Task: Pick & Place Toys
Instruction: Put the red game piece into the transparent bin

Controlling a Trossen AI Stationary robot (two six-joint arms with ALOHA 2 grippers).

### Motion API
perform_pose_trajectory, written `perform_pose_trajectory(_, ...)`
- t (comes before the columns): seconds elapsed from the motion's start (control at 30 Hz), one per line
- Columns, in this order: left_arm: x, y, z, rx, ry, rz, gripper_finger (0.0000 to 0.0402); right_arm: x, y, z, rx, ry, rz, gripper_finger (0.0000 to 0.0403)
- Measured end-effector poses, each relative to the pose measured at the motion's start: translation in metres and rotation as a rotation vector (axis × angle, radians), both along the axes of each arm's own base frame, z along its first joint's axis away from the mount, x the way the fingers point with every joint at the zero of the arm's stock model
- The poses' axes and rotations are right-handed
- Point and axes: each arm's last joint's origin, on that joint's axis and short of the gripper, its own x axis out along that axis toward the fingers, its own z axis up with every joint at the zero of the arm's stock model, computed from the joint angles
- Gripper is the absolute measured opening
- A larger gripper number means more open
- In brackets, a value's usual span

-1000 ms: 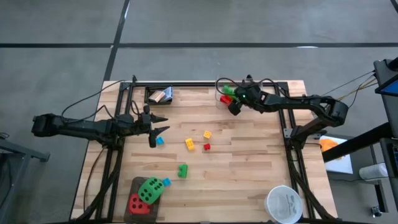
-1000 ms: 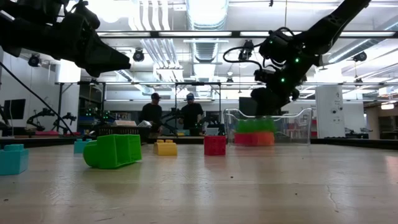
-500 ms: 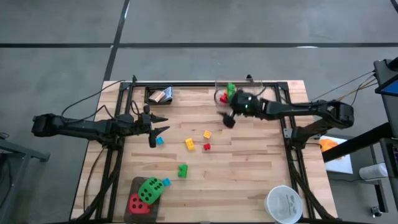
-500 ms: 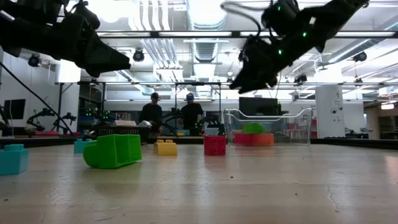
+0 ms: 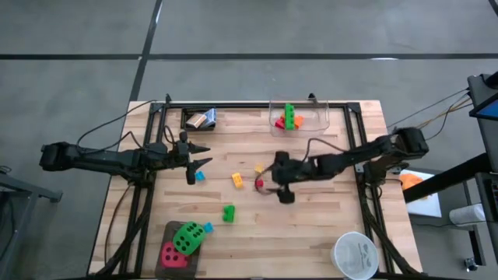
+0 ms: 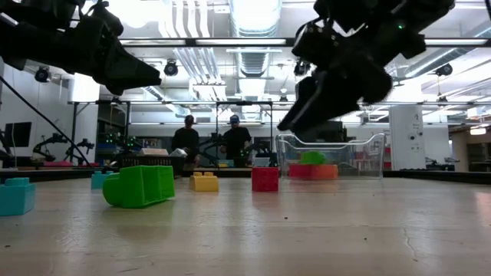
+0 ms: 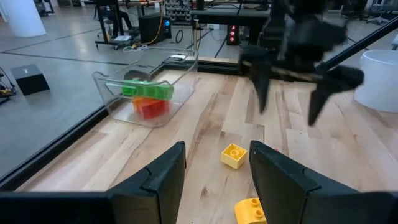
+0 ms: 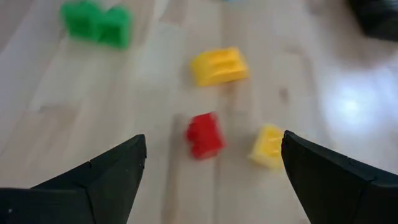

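Loose toy bricks lie mid-table: a red one (image 5: 259,183), two yellow ones (image 5: 237,180) (image 5: 258,167), a green one (image 5: 228,212) and a blue one (image 5: 199,176). My right gripper (image 5: 268,182) hangs open above the red brick (image 8: 204,134), its fingers wide on either side and touching nothing. My left gripper (image 5: 204,155) waits open at the table's left. The clear tub (image 5: 315,118) at the far edge holds green, red and orange bricks. A green die (image 5: 187,237) and a red die (image 5: 173,253) rest on a dark pad at the near left.
A card pack (image 5: 204,119) lies at the far left corner. A white bowl (image 5: 355,254) stands at the near right corner. Another blue brick (image 5: 208,228) sits beside the green die. Two people stand in the room beyond the table (image 6: 211,142).
My right gripper has swung from above the tub at the far edge toward the table's middle, turning as it went, and now hangs over the red and yellow bricks. The bricks in the tub lie uncovered. No loose brick has moved.
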Motion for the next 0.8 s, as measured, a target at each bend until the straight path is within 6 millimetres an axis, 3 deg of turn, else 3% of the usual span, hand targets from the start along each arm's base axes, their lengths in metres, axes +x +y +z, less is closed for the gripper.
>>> perform_pose_trajectory(0.33, 0.000, 0.000, 0.000, 0.000, -0.001, 0.000, 0.0177, 0.029, 0.015, -0.024, -0.040, 0.087, 0.060, 0.0363)
perform_pose_trajectory(0.5, 0.000, 0.000, 0.000, 0.000, 0.001, 0.000, 0.0177, 0.049, 0.016, -0.033, -0.075, 0.225, 0.073, 0.0350)
perform_pose_trajectory(0.63, 0.000, 0.000, -0.001, 0.000, 0.007, 0.000, 0.0177, 0.061, 0.017, -0.039, -0.102, 0.316, 0.067, 0.0299)
perform_pose_trajectory(0.8, 0.000, 0.000, -0.001, 0.000, 0.008, 0.000, 0.0177, 0.071, 0.018, -0.044, -0.129, 0.388, 0.054, 0.0199)
